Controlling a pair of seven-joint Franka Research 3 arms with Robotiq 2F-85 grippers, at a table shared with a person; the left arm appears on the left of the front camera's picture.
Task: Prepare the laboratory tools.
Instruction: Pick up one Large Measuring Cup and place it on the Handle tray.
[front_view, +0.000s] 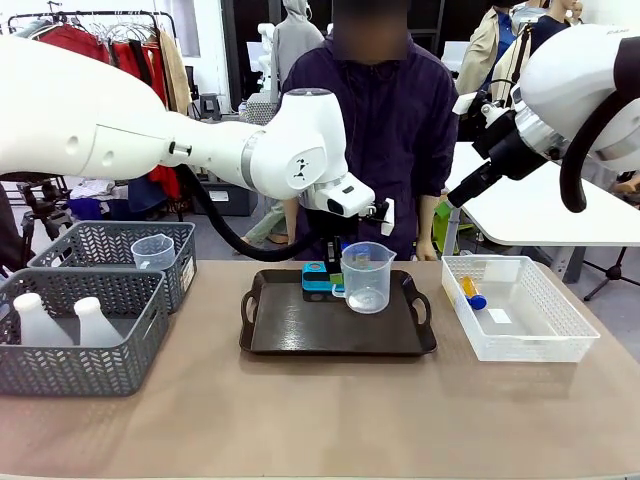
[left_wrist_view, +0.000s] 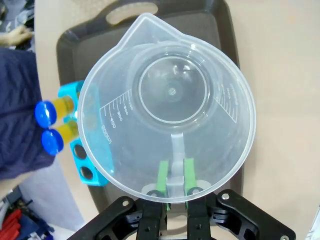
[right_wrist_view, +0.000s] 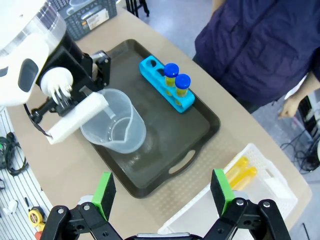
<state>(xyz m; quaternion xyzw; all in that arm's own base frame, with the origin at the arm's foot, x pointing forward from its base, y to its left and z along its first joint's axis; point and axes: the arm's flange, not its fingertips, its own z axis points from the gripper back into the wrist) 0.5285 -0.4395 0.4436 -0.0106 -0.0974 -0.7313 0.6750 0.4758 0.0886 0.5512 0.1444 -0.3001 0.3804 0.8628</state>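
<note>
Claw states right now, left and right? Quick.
Left claw: closed on the clear beaker, gripping it by its handle.
Right claw: open, holding nothing.

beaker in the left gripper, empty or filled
Empty: the clear measuring beaker shows a bare bottom, no liquid line, upright with the left gripper shut on its handle.

The tan table (front_view: 320, 425) holds two grey baskets (front_view: 80, 360) left, a dark tray (front_view: 295, 325) centre, a white basket (front_view: 525, 345) right.
</note>
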